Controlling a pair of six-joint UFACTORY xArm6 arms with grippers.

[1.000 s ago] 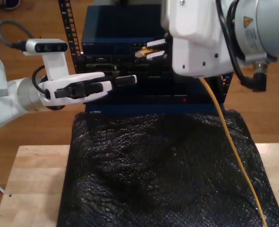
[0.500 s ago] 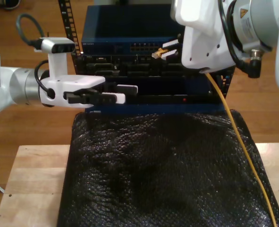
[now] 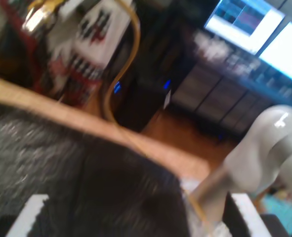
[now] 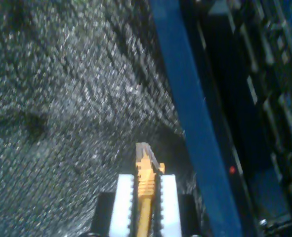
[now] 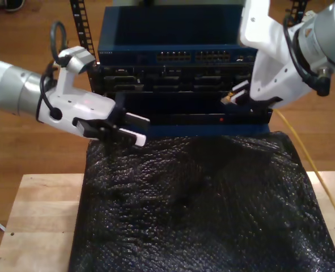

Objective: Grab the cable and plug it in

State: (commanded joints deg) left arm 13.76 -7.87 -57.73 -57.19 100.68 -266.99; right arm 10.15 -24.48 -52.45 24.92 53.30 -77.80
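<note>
The orange-yellow cable (image 5: 304,154) trails down the exterior view's right side over the mat's edge. Its plug (image 5: 230,97) is pinched in my second gripper (image 5: 235,95), in front of the rack's lower dark shelves. In the second wrist view the plug (image 4: 145,165) sticks out between the white fingers (image 4: 121,197), above the black mat and beside a blue rack rail (image 4: 185,108). My first gripper (image 5: 134,130) is open with nothing in it, tilted down over the mat's back corner at the exterior view's left. The first wrist view is blurred; my first gripper (image 3: 136,205) faces the looping cable (image 3: 131,54).
A blue network switch (image 5: 173,56) with rows of ports tops the rack, and a red light (image 5: 221,119) glows lower down. A black textured mat (image 5: 201,198) covers most of the wooden table (image 5: 37,215). Black rack rails (image 5: 79,22) stand behind my first arm.
My second gripper carried the plug down and toward the exterior view's right, from the switch's port row to the lower shelves. My first gripper swung downward toward the mat's back edge.
</note>
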